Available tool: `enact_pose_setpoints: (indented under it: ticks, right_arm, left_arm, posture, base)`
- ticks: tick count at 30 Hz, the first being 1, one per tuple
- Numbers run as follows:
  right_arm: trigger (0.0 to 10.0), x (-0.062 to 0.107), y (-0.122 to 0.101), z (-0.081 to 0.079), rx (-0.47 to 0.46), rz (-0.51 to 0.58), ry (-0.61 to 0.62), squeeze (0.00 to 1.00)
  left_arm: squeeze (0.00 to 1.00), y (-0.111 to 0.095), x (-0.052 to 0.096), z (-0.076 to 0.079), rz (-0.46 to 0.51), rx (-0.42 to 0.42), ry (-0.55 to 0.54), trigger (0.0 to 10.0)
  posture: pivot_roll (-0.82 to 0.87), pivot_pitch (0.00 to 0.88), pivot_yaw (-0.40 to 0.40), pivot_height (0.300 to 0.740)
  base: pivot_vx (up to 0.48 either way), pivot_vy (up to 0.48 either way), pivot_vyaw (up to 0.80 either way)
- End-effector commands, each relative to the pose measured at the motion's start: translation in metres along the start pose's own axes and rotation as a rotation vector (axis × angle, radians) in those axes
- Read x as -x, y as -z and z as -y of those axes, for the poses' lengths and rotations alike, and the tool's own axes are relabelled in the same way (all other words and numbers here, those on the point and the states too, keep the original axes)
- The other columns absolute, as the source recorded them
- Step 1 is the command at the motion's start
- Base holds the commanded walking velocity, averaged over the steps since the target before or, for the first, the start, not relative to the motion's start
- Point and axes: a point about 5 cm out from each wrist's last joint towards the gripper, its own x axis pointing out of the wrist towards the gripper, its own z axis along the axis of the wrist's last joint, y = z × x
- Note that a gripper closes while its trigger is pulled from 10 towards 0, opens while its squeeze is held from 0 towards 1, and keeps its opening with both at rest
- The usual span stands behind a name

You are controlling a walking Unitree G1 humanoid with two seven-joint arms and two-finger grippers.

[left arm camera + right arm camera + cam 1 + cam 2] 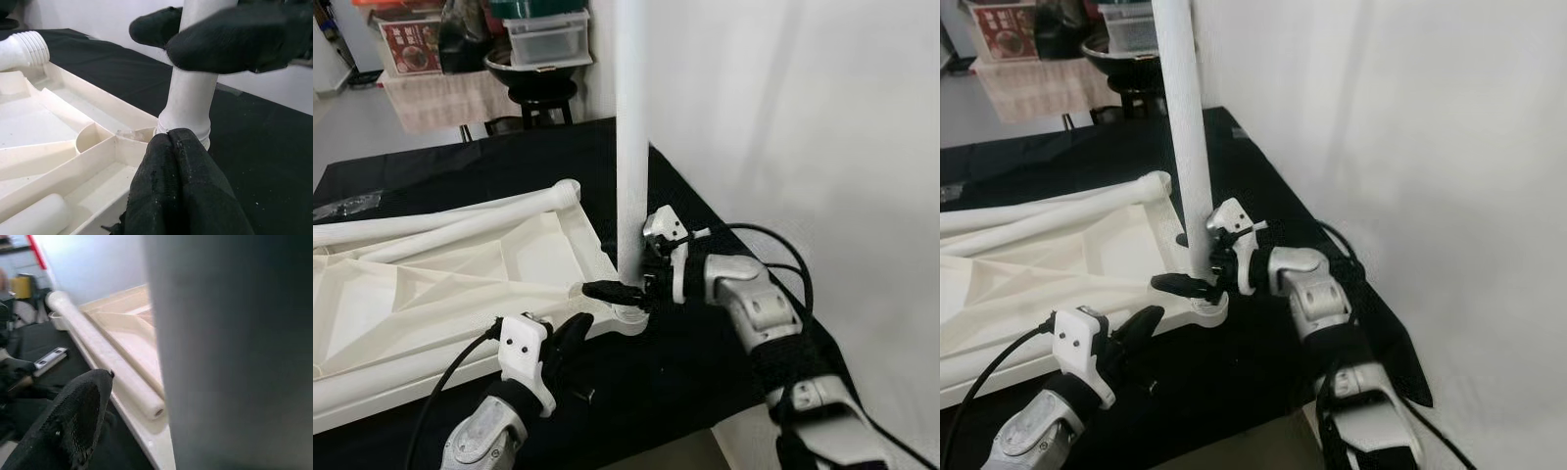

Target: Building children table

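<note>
- Our right gripper [619, 291] is open around the upright leg [631, 147] low down, just above the corner socket [628, 315]; one black finger [607, 290] shows on the near side of the leg and the other is hidden behind it.
- In the right wrist view the leg [230, 352] stands very close and blurred, with one fingertip [73, 421] beside it.
- Our left gripper [570, 338] has its fingers pressed together, tips in the air just short of the socket; in the left wrist view the closed fingers [181, 191] meet the foot of the leg [190, 93] at its collar.
- The leg stands vertical in the socket, which sits at the corner of the upturned white tabletop nearest us.
- The tabletop lies underside up, its ribs and compartments showing, spreading away from the socket to our left.
- Two loose legs [440, 220] lie flat across the tabletop, beyond the socket; one shows a threaded end [24, 49].
- Everything rests on a black cloth [705, 392], which reaches out past the socket on all sides.
- A small dark screw-like piece [587, 395] lies on the cloth near the socket, beside our left gripper; we cannot tell what it is.
- Farther behind the socket stand a stool [540, 95] and stacked bins [546, 37].
- A white wall [822, 147] rises to the right of the socket.
</note>
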Motion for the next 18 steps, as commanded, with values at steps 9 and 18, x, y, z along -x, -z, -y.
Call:
enact_pose_setpoints:
  ticks: [9,18]
  right_arm:
    - [0.0,-0.003,0.010,0.006,-0.052,-0.015,-0.081,0.00]
    - [0.0,0.008,0.045,0.002,-0.030,-0.089,0.188,0.00]
  left_arm:
    - [0.00,0.006,0.001,-0.003,-0.032,-0.033,-0.015,10.0]
    - [0.00,0.004,0.004,-0.001,-0.023,-0.026,-0.017,10.0]
  posture:
    - [-0.01,0.005,0.009,0.740]
    - [-0.01,0.033,-0.007,0.740]
  base:
    - [0.000,0.000,0.00]
    - [0.000,0.000,0.00]
